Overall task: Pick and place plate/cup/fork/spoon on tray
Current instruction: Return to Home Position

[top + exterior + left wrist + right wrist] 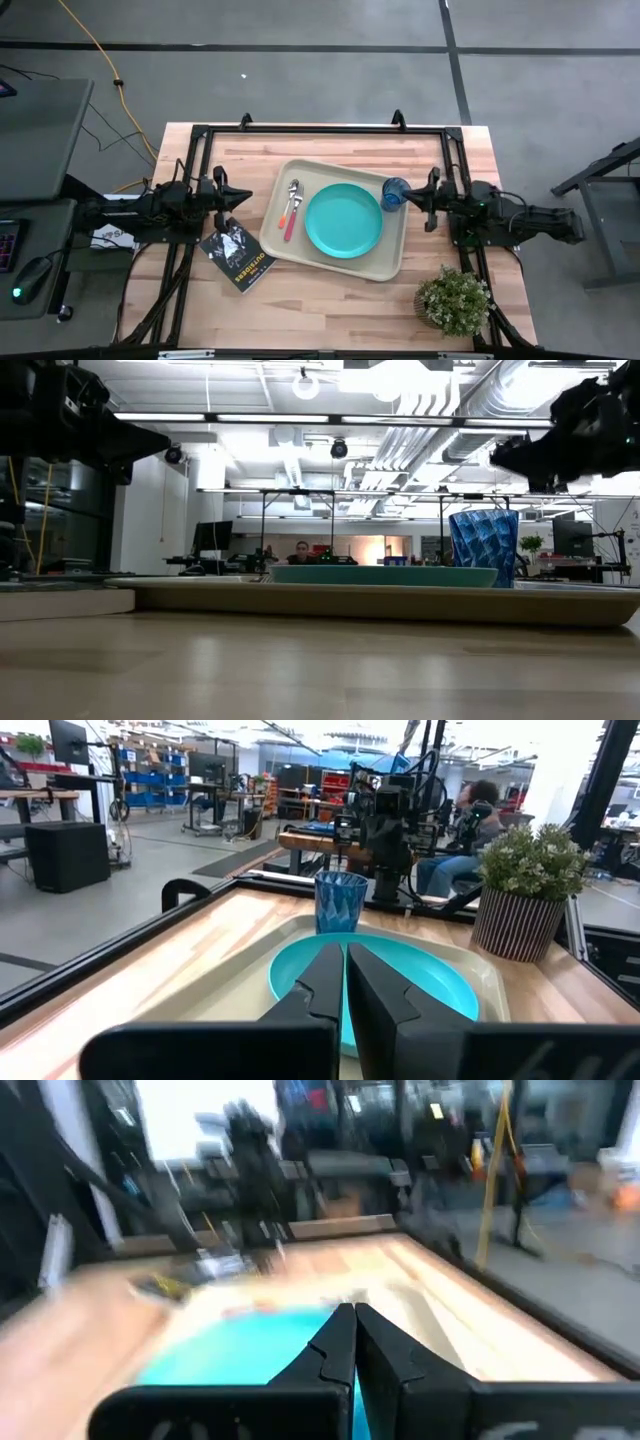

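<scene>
Right, the light wooden table (330, 310) is sitting on a grey concrete floor crossed by dark lines, with a yellow cable (100, 50) trailing off behind it. Beyond the table a wide workshop is showing: white ceiling ducts, strip lights, benches, and a person (302, 549) sitting far back.

The left gripper (243, 199) is hanging over the wood with its fingers pressed together, gripping nothing. A black booklet (238, 256) is lying just beside it, on the near side.

Straight ahead of its tips the beige tray (392, 255) is resting, slightly skewed to the table edges. First in line come the spoon (293, 188) and the fork (290, 228), lying close together on the tray. Their long axes are running across this gripper's pointing line. The spoon's bowl is facing the table's far edge, and the fork's pink handle the near edge. Past them the turquoise plate (343, 220) is lying flat on the tray.

The right gripper (410, 197) is facing back the other way, fingers likewise closed on nothing. The blue cup (395, 192) is standing upright just off its tips, in the tray's far corner beside the plate's rim. A potted plant (455, 298) is sitting well to its near side.
</scene>
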